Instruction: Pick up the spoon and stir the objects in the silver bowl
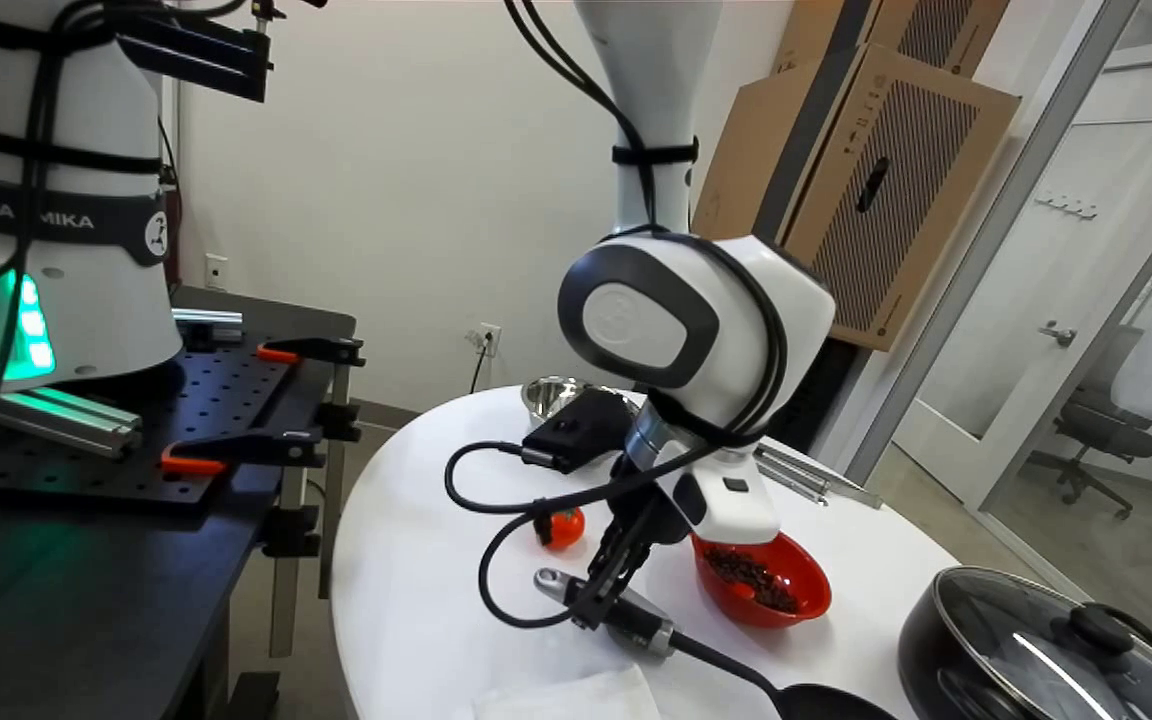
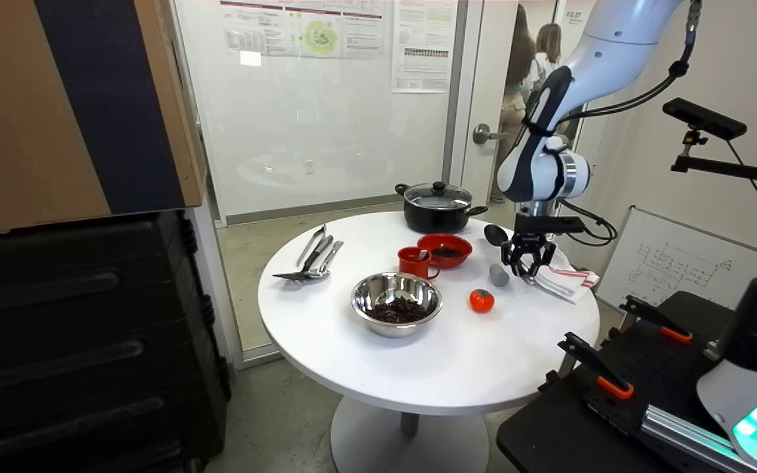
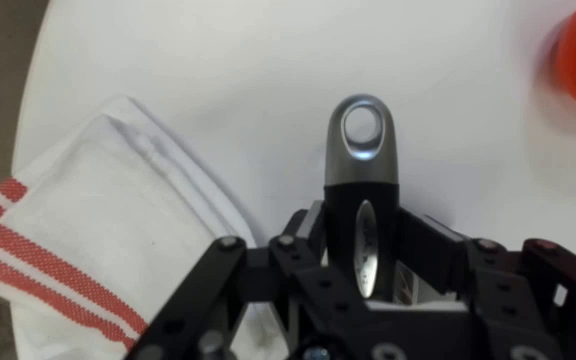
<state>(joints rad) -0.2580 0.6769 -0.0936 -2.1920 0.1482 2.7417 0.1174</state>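
Note:
The spoon, a long black utensil with a silver-ended black handle [image 3: 361, 172], has its dark head [image 1: 826, 702] cut off by the lower edge of an exterior view. My gripper [image 3: 361, 225] is shut across the black part of that handle, a finger touching each side. Whether the spoon rests on the table or hangs just above it, I cannot tell. Toward the opposite side of the table is the silver bowl [image 2: 391, 327], holding a heap of small dark brown pieces [image 2: 399, 310]. The arm partly hides this bowl in an exterior view.
Between gripper and silver bowl lie a tomato [image 2: 481, 301] and a stubby grey object [image 2: 498, 274]. A red bowl [image 2: 464, 260], a red cup [image 2: 411, 264] and a lidded black pot [image 2: 436, 217] stand farther back. A striped towel [image 3: 93, 210] lies beside the handle. Several utensils [image 2: 309, 259] lie across the table.

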